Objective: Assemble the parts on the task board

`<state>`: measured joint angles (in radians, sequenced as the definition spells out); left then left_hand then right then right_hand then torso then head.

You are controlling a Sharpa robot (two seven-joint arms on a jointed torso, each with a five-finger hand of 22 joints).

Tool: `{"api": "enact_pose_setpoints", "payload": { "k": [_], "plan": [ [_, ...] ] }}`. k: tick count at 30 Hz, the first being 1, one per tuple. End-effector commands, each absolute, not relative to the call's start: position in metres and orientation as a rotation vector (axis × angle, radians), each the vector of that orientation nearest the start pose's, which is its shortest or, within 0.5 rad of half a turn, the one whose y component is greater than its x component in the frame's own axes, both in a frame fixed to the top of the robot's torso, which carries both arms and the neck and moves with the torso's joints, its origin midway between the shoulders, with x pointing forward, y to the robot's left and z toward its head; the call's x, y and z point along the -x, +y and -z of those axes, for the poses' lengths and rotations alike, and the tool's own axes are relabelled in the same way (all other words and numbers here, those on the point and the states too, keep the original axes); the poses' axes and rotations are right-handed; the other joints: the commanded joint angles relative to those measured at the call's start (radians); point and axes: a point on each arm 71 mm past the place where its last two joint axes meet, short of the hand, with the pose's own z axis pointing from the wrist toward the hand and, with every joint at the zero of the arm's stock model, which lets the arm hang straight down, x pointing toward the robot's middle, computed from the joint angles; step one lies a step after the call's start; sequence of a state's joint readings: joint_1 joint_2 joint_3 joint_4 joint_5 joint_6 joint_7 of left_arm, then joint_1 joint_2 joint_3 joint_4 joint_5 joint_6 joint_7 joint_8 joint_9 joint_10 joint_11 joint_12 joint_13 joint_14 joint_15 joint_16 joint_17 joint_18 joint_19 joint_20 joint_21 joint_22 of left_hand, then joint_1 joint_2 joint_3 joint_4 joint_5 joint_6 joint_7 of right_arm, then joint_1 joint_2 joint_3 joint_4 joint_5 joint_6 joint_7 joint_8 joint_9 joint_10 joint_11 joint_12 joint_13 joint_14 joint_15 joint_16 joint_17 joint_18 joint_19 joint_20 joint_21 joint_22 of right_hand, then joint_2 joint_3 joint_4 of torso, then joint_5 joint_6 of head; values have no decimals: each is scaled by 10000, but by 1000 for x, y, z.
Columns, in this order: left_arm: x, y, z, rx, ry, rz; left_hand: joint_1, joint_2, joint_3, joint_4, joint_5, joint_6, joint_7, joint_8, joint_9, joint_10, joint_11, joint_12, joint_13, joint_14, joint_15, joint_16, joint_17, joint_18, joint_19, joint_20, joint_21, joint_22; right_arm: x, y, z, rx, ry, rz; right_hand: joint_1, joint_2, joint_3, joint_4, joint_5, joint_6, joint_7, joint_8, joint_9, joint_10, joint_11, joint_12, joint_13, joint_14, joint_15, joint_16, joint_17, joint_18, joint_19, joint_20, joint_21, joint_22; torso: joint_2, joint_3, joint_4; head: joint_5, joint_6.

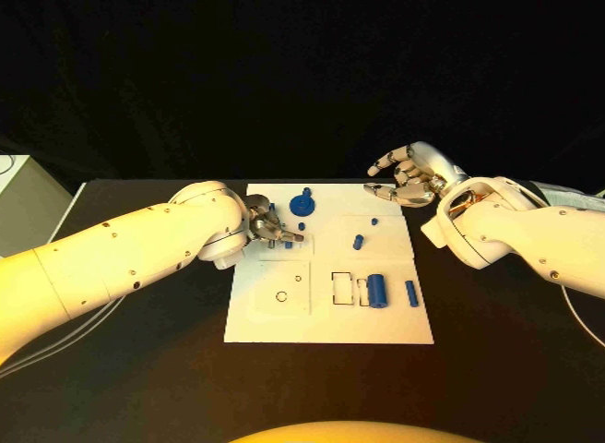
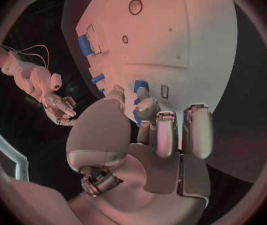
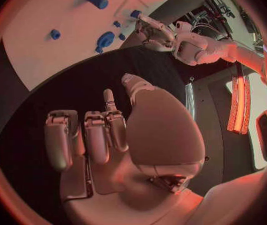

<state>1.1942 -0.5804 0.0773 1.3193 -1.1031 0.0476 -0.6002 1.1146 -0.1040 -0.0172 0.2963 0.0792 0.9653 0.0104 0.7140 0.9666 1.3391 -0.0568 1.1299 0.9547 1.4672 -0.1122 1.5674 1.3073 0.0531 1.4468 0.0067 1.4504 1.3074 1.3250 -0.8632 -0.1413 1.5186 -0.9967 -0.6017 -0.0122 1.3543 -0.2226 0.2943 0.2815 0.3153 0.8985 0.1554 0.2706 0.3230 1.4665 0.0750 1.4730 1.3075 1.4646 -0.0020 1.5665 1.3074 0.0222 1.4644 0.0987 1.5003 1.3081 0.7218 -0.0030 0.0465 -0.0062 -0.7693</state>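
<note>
Here the left hand (image 1: 266, 231) is empty beside a small blue part (image 1: 288, 237) on the task board (image 1: 326, 318); the right hand (image 1: 407, 175) hovers empty, fingers loosely apart. A misaligned push could knock over the part.

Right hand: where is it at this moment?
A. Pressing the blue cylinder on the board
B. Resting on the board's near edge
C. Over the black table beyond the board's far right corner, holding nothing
C: the right hand hangs off the board, over the table, fingers curled on nothing, while the blue cylinder lies untouched.
</note>
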Motion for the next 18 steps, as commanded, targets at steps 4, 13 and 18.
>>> {"api": "enact_pose_setpoints", "payload": {
  "k": [4, 13, 18],
  "plan": [
    [-525, 147, 192, 3682, 21558, 5394, 207, 245, -144, -9, -6, -275, 63, -178, -56, -281, 80, -341, -437, 1036, 108, 33, 2635, 44, -116, 29, -109, 46, -500, -226, 148, -2786, 14664, -8027, -122, -11, 34, 32, -24, -84, 11, -64, 0, 139, -19, 47, 1825, 1062, -6, 43, 2634, -24, 767, -12, -25, 2028, 6, 11, 2, -10, 5],
    [-520, 154, 185, 3702, 21310, 5845, 1398, 337, 1386, -19, 206, -1265, 792, -1849, -1571, -2034, 698, -2599, -3270, 765, 643, -423, 1995, 284, -763, 440, -850, -1088, -499, -227, 147, -2803, 14655, -8006, -142, 0, 33, 34, -12, -85, 10, -67, 1, 139, -19, 47, 1824, 1062, -6, 43, 2634, -26, 771, -12, -18, 2035, 5, 17, -7, -35, 10],
    [-516, 158, 184, 3601, 21188, 5858, 1204, -92, 2448, -15, 186, -1414, 1000, -2320, -2244, -2157, 886, -2592, -3459, 715, 807, -477, 1906, 330, -865, 604, -1008, -1290, -499, -229, 147, -2822, 14653, -7981, -142, 0, 33, 34, -12, -85, 10, -67, 1, 139, -19, 47, 1824, 1062, -6, 43, 2634, -26, 771, -12, -18, 2035, -4, 22, 3, -56, 2]
  ]
}}
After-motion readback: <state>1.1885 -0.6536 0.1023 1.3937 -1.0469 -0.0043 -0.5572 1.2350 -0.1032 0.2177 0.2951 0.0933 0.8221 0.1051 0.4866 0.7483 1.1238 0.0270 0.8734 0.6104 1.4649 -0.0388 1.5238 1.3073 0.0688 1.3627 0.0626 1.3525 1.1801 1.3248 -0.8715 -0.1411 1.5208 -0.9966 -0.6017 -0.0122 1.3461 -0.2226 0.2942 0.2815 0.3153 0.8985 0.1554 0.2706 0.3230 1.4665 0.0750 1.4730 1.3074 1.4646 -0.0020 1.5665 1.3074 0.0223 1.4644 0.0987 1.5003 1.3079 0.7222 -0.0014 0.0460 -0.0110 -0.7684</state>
